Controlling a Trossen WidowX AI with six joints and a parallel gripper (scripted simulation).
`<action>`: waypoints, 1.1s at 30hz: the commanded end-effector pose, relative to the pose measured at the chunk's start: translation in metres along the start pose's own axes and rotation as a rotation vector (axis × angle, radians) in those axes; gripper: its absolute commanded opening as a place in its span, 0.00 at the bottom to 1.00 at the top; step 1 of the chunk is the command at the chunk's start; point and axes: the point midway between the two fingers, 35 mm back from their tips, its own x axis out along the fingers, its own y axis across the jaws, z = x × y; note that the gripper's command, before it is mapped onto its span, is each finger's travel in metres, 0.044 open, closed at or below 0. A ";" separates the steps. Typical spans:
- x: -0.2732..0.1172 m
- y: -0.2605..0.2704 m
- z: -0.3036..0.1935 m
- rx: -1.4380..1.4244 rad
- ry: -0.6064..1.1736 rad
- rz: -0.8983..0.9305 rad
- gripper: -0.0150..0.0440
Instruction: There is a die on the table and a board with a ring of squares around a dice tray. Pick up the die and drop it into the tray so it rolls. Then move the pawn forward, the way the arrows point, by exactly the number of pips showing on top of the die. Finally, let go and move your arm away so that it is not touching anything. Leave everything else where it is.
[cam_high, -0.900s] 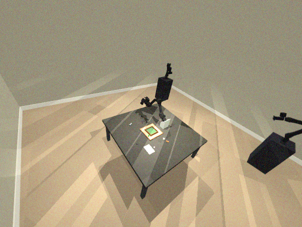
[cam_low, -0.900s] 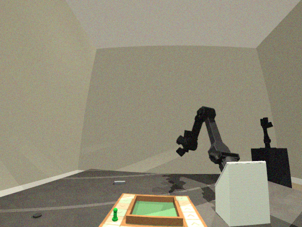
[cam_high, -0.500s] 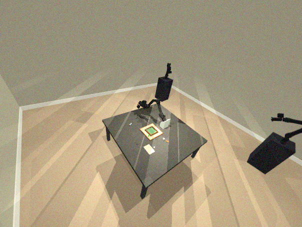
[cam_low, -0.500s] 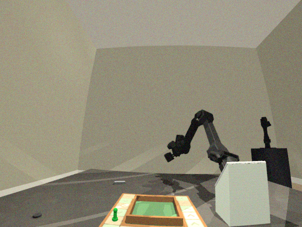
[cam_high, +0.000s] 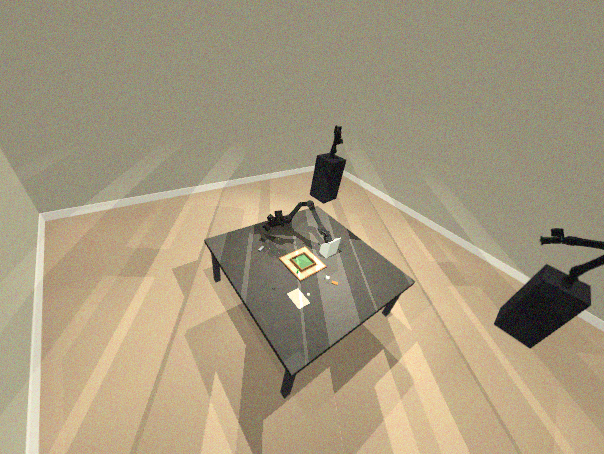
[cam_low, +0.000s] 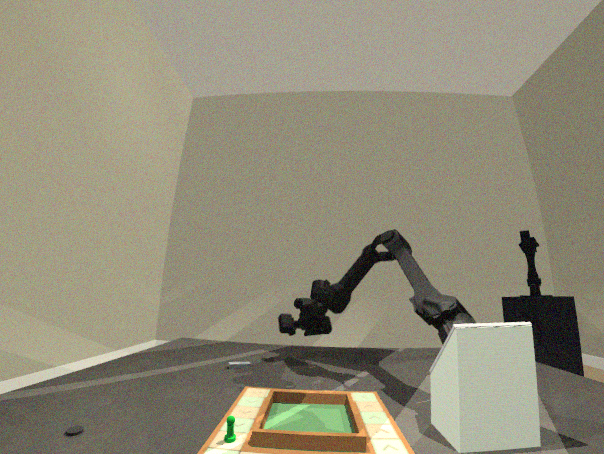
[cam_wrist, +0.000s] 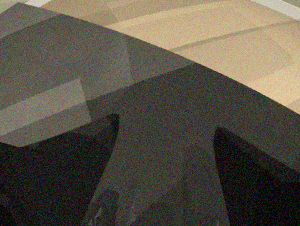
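Observation:
My gripper (cam_high: 268, 223) (cam_low: 301, 327) (cam_wrist: 167, 128) is open and empty. It hangs above the table's far-left part, clear of the board (cam_high: 316, 268) (cam_low: 375, 416). The wrist view shows bare dark table and floor between and beyond the fingers. The dice tray (cam_high: 303, 262) (cam_low: 308, 441) in the board's middle has a green floor and shows nothing in it. The green pawn (cam_high: 298, 272) (cam_low: 230, 430) stands upright on the ring, beside the tray's left wall in the exterior view. Two small white things lie near the board in the top view; I cannot tell which is the die.
A white block with a sloped face (cam_high: 330, 248) (cam_low: 490, 390) stands right of the board, near the arm's base. A cream sheet (cam_high: 298, 298), an orange piece (cam_high: 334, 283), a small pale bar (cam_high: 261, 248) (cam_low: 239, 364) and a dark disc (cam_low: 74, 430) lie on the table.

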 end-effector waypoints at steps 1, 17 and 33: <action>-0.008 0.057 -0.018 0.076 0.077 0.124 0.72; -0.112 0.258 -0.107 0.276 0.475 0.497 0.72; -0.335 0.371 -0.241 0.151 1.019 0.580 0.72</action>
